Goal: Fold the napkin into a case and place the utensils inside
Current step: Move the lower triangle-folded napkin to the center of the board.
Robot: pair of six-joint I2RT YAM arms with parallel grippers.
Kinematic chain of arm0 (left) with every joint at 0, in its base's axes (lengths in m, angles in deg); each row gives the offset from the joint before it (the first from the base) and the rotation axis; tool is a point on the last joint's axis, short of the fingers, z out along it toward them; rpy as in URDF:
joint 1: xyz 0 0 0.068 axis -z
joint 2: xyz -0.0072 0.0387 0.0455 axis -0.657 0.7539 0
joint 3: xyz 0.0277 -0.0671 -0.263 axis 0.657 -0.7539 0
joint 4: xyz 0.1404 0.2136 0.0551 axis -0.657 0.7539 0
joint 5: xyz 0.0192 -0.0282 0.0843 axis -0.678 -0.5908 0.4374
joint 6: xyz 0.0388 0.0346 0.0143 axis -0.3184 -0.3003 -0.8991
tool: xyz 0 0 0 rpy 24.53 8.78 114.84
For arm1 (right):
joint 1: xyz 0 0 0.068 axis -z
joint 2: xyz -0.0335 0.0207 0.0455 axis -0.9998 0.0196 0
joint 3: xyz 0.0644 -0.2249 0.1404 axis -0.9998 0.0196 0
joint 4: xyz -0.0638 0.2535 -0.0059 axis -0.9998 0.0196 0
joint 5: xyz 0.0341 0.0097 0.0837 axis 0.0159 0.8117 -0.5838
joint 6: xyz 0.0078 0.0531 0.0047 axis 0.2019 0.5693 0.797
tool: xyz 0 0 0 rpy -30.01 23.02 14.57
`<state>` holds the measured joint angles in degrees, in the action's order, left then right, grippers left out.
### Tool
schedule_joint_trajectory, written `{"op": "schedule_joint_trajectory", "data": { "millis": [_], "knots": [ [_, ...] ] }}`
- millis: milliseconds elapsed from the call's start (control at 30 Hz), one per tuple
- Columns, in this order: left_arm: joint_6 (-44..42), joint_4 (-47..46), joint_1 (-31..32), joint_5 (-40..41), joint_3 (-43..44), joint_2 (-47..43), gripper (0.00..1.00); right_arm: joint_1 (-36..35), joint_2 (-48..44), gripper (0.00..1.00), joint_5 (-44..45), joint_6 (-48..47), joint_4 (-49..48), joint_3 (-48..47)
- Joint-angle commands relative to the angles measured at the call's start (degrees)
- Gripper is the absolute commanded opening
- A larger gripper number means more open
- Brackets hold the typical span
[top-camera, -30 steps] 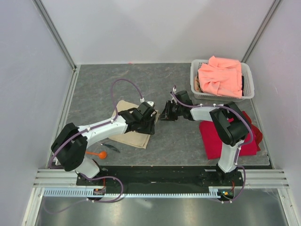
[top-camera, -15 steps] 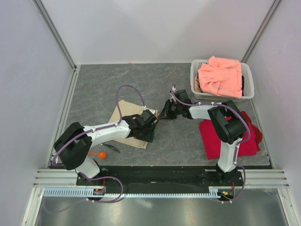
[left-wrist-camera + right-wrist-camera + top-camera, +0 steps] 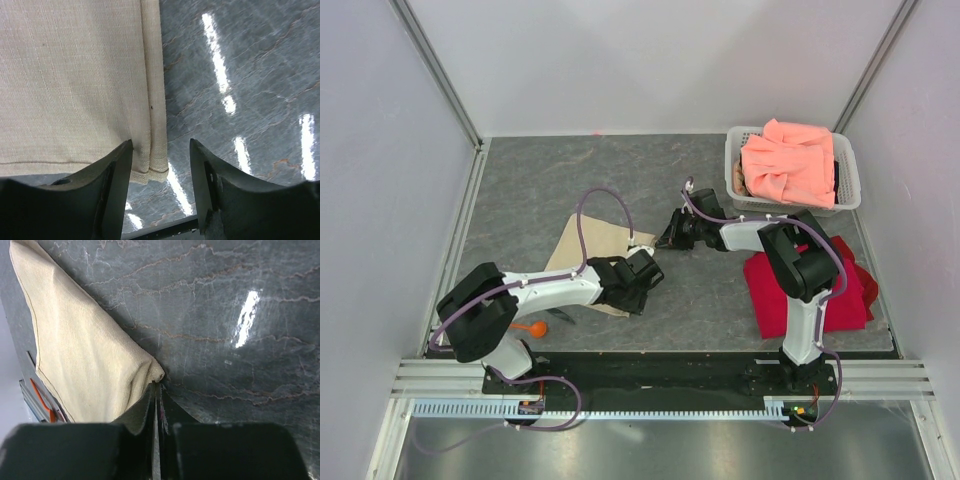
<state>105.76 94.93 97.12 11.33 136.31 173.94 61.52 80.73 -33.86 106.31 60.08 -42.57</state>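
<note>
The beige napkin [image 3: 592, 252] lies left of centre, doubled along its right side. My right gripper [image 3: 665, 239] is low at its far right corner and is shut on that corner; the right wrist view shows the cloth [image 3: 85, 355] bunched into the pinched tips [image 3: 156, 385]. My left gripper [image 3: 632, 296] hangs open over the near right corner, and the folded hem [image 3: 152, 125] runs between its fingers [image 3: 120, 165] without touching them. An orange spoon [image 3: 527, 327] and a thin dark utensil [image 3: 560, 316] lie on the table near the left arm's base.
A white basket [image 3: 733, 165] at the back right holds a salmon-pink cloth [image 3: 788, 162]. A bright red cloth [image 3: 770, 295] lies under the right arm. Grey walls and metal rails close in the table on three sides.
My right gripper has closed on the napkin's far right corner. My left gripper has slid along the napkin's right edge toward the near corner, staying open.
</note>
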Motion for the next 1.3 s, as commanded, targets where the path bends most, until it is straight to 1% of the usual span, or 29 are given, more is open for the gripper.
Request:
{"op": "schedule_joint_trajectory", "data": {
  "millis": [0,300,367,533,633,800,833,867,1000,1033,1133,1167,1200,1233,1267],
  "knots": [
    [3.2,2.1,1.3,4.3,-1.6,-1.3,0.56,0.3,3.2,0.07,4.8,-0.4,1.2,-0.9],
    [5.0,3.0,3.1,7.1,-2.1,-0.5,0.43,0.4,4.2,0.01,5.0,0.0,0.9,-1.3],
    [5.1,3.0,3.9,7.7,-0.9,-0.4,0.39,0.3,4.5,0.00,4.7,0.3,0.6,-1.4],
    [5.7,4.6,4.9,10.2,1.9,0.7,0.33,0.3,4.1,0.00,4.2,0.5,0.4,-1.2],
    [6.1,5.4,4.9,12.1,3.0,0.8,0.26,0.3,3.2,0.00,4.3,0.2,0.9,-0.9],
    [5.8,5.9,4.9,14.2,4.5,0.7,0.12,0.2,2.7,0.00,3.1,1.2,-0.2,0.4],
    [5.4,5.8,5.0,14.4,4.9,1.1,0.09,0.1,2.7,0.00,2.8,1.3,-0.5,0.5],
    [4.6,6.0,5.2,14.7,5.6,1.6,0.02,0.3,2.8,0.00,2.8,1.4,-0.5,0.4],
    [2.6,6.1,6.4,14.2,7.1,4.6,0.02,0.3,3.0,0.01,2.7,0.7,0.2,-0.4],
    [2.8,6.1,6.5,13.9,7.2,4.9,0.02,0.4,2.7,0.02,2.6,0.4,0.8,-0.6],
    [3.7,6.2,6.8,13.3,6.7,5.3,0.02,0.8,0.7,0.14,2.8,-0.4,1.9,0.1],
    [3.8,6.2,6.8,13.3,6.6,5.2,0.04,1.1,-0.6,0.20,3.0,-0.8,2.4,0.2],
    [3.8,6.3,6.8,13.3,6.6,5.1,0.05,1.2,-1.1,0.23,3.3,-1.0,2.8,0.4],
    [4.1,6.3,6.8,13.3,6.5,4.7,0.09,1.2,-1.6,0.26,3.3,-1.7,3.1,0.9],
    [4.1,6.3,6.8,13.3,6.5,4.4,0.11,1.3,-2.2,0.30,3.1,-2.2,3.2,0.9]
  ]
}}
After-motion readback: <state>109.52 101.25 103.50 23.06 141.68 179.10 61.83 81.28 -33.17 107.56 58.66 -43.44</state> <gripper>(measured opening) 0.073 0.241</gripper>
